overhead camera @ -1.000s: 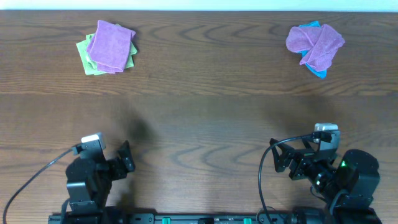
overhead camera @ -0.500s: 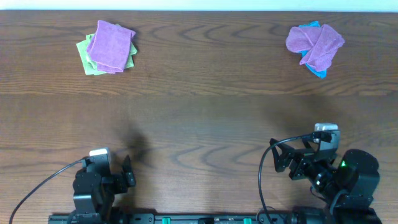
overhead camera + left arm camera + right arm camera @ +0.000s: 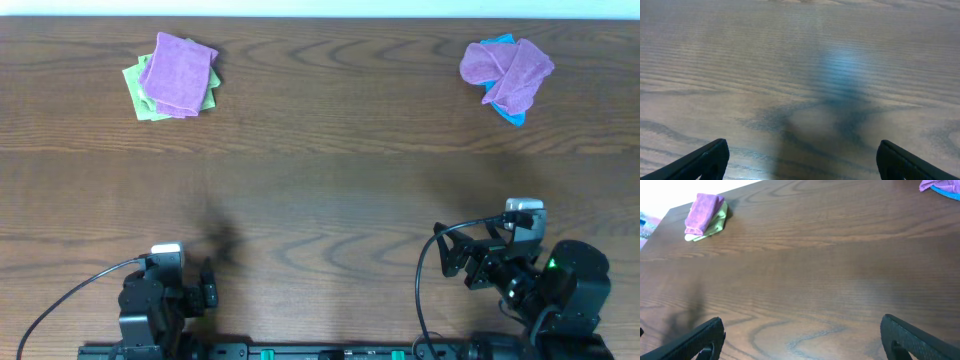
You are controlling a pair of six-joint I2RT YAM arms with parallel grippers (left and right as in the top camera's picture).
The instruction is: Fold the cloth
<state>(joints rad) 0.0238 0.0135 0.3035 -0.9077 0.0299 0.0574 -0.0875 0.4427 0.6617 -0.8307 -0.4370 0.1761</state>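
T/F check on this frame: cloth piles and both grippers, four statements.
1. A purple cloth lies on top of a green cloth. True.
2. The right gripper is shut on a cloth. False: its fingers are spread apart with nothing between them.
3. The other purple cloth lies on a blue cloth. True.
4. The left gripper touches the green cloth. False: it is open, empty and well apart from every cloth.
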